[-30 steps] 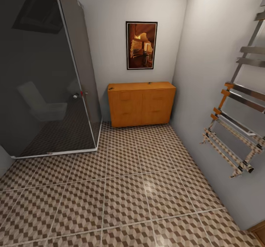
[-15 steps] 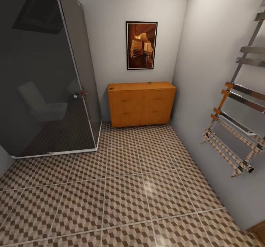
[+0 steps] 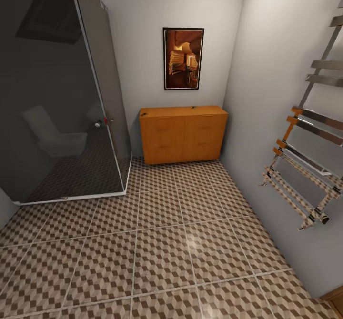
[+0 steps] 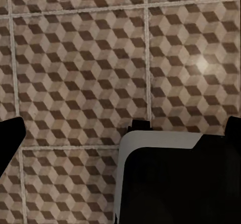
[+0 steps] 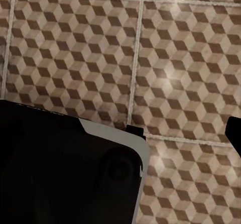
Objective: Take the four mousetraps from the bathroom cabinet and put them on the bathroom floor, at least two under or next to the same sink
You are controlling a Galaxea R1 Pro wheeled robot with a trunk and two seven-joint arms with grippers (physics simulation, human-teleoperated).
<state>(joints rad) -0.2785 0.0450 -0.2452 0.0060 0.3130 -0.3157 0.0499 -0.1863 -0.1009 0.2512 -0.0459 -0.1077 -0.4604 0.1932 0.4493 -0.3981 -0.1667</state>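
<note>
Ahead, the bathroom floor (image 3: 162,243) spreads its cube-patterned tiles from the near edge of the room to the far wall. At its far left corner stands one dark glass shower enclosure (image 3: 57,100). Against the far wall, in the right-hand corner, sits the one cabinet (image 3: 183,133), low and orange-brown, with its drawer fronts shut; only four of its handles are clear enough to count. One framed picture (image 3: 183,58) hangs above it, and one metal towel rail (image 3: 305,157) is mounted on the right wall.

On the cabinet's top, two tiny dark specks can be made out, one near the left edge (image 3: 144,115) and one near the middle of the back edge (image 3: 194,107). They may be mousetraps, but they are too small to tell, so the count of four cannot be confirmed.

Both wrist views look down on floor tiles past dark parts of the robot's body. Neither shows the fingers well enough to say how far either hand is open, or whether it holds anything.

The step in hand is most likely the approach. Done well, the base would roll straight across the open tiles, keep off the rail, and stop square to the cabinet's front edge with room for both arms.
</note>
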